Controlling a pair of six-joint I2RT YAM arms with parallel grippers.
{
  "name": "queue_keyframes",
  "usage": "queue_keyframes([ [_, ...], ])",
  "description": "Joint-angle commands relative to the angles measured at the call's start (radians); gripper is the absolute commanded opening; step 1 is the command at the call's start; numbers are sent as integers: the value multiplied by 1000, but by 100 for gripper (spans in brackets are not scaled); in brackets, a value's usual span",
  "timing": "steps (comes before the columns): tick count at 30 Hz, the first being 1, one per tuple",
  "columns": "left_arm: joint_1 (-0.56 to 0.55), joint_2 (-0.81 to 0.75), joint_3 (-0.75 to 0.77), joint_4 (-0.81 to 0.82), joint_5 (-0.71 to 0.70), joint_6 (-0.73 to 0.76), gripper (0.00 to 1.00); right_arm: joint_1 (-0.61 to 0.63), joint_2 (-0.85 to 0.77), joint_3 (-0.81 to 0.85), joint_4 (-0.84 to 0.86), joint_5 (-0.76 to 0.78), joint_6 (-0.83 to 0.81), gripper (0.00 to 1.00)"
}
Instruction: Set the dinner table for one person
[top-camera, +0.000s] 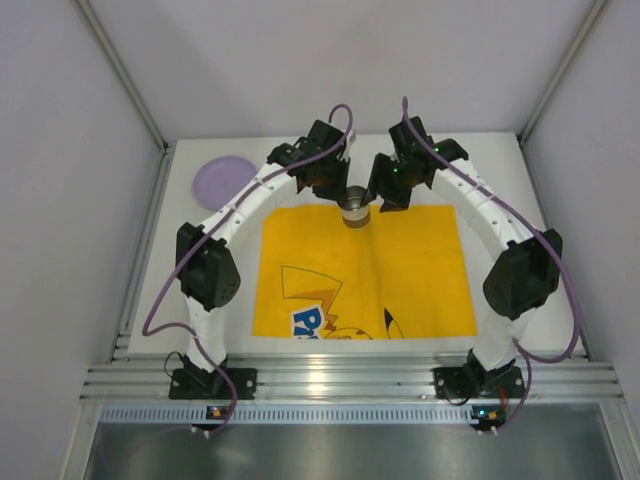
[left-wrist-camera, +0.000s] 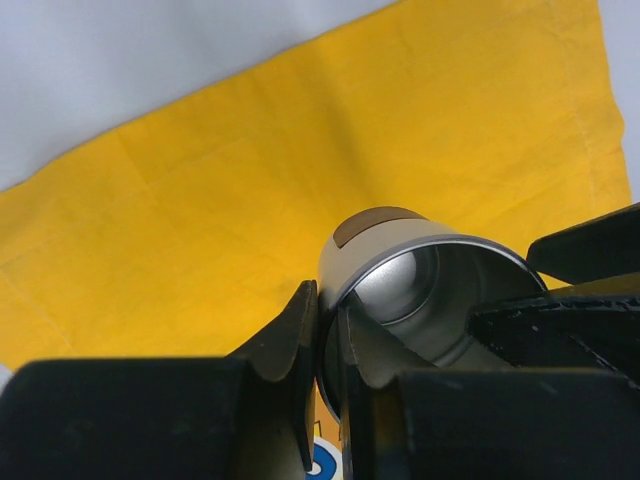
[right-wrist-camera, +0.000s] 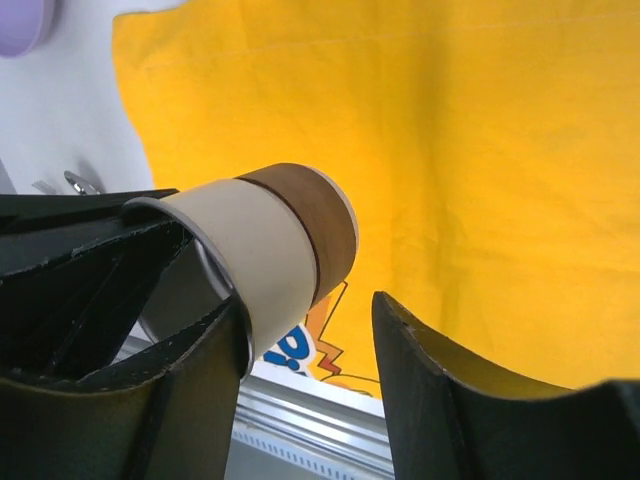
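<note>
The cup (top-camera: 355, 207), beige with a brown base band and bare metal inside, is empty. It tilts over the far edge of the yellow cloth (top-camera: 420, 270) on the white table (top-camera: 490, 158). The left gripper (left-wrist-camera: 322, 330) pinches its rim, one finger inside. The right gripper (right-wrist-camera: 310, 300) is half open astride the rim, holding nothing. A purple plate (top-camera: 225, 178) lies far left. The cloth's blue lettering is unreadable.
</note>
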Motion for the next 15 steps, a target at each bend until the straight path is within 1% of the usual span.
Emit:
queue_keyframes([
  [1, -11, -104, -15, 26, -23, 10, 0, 27, 1, -13, -51, 75, -21, 51],
  [2, -20, -119, -21, 31, -25, 10, 0, 42, 18, -15, -57, 86, -28, 49],
  [4, -34, -131, -24, 44, -31, -1, 0, 70, 43, -13, -71, 113, -33, 39],
  [5, -37, -135, -19, 47, -28, -7, 0, 78, 56, -10, -76, 115, -33, 33],
  [6, -37, -133, -15, 49, -25, -12, 0, 85, 88, 9, -83, 124, -33, 21],
  [8, -43, -131, 7, 44, -14, -23, 2, 101, 116, 34, -111, 135, -39, 10],
  [9, -44, -135, 11, 43, -15, -24, 7, 105, 136, 57, -120, 153, -48, 0],
  [10, -47, -141, 11, 43, -32, -30, 21, 107, 144, 63, -142, 161, -51, 0],
  [11, -49, -148, 8, 47, -43, -33, 31, 107, 144, 65, -145, 161, -59, 0],
  [13, -51, -179, -4, 57, -99, -47, 48, 105, 138, 49, -146, 207, -64, 0],
  [14, -51, -190, -21, 61, -135, -53, 62, 105, 130, 42, -148, 216, -65, 0],
  [15, -49, -217, -28, 69, -155, -55, 68, 104, 121, 25, -146, 228, -70, 0],
])
